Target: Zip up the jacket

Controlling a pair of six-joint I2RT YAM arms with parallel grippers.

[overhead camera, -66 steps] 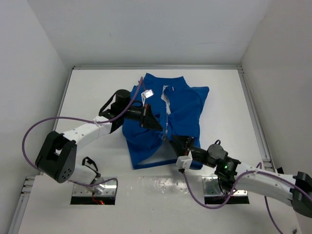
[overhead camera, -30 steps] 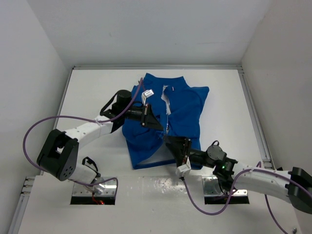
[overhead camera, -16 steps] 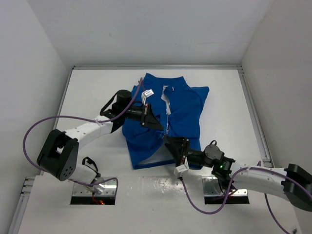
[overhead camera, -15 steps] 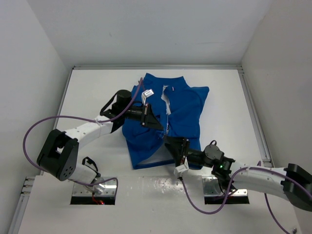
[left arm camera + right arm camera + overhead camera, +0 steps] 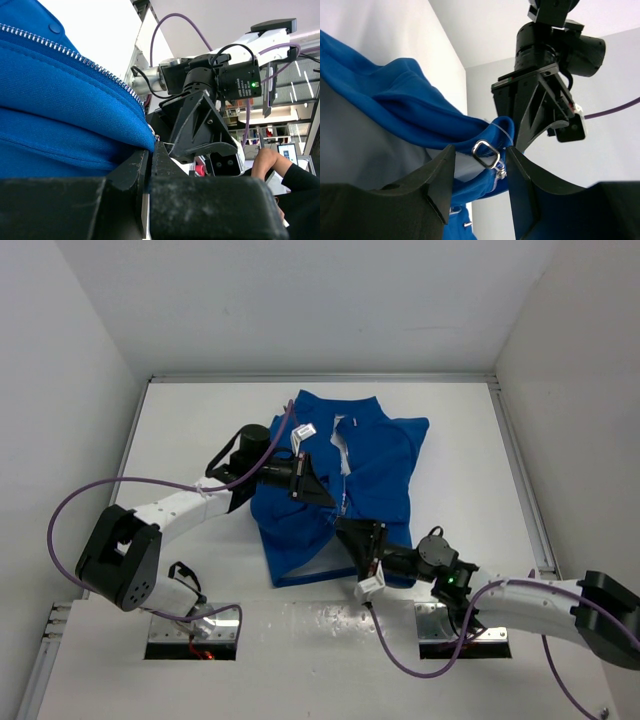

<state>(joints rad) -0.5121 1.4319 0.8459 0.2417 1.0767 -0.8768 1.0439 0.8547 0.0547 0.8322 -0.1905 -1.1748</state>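
The royal-blue jacket (image 5: 375, 455) lies on the white table, collar at the far end, its silver zipper (image 5: 343, 480) partly open. My left gripper (image 5: 320, 496) is shut on the jacket's fabric edge beside the zipper teeth (image 5: 75, 54), lifting it; its fingertips (image 5: 150, 148) are pressed together on the blue cloth (image 5: 60, 100). My right gripper (image 5: 347, 531) is open at the lower zipper end. In the right wrist view its fingers (image 5: 442, 172) stand either side of the metal zipper pull ring (image 5: 486, 154) without touching it. The jacket's hem is partly hidden by the right arm.
White walls enclose the table at the left, back and right (image 5: 520, 440). Purple cables (image 5: 90, 495) loop from both arms. My left gripper's black body (image 5: 540, 107) hangs just beyond the pull ring in the right wrist view.
My right gripper has moved a little left and forward, closer to the zipper's lower end and the left gripper. The left arm and jacket have hardly moved.
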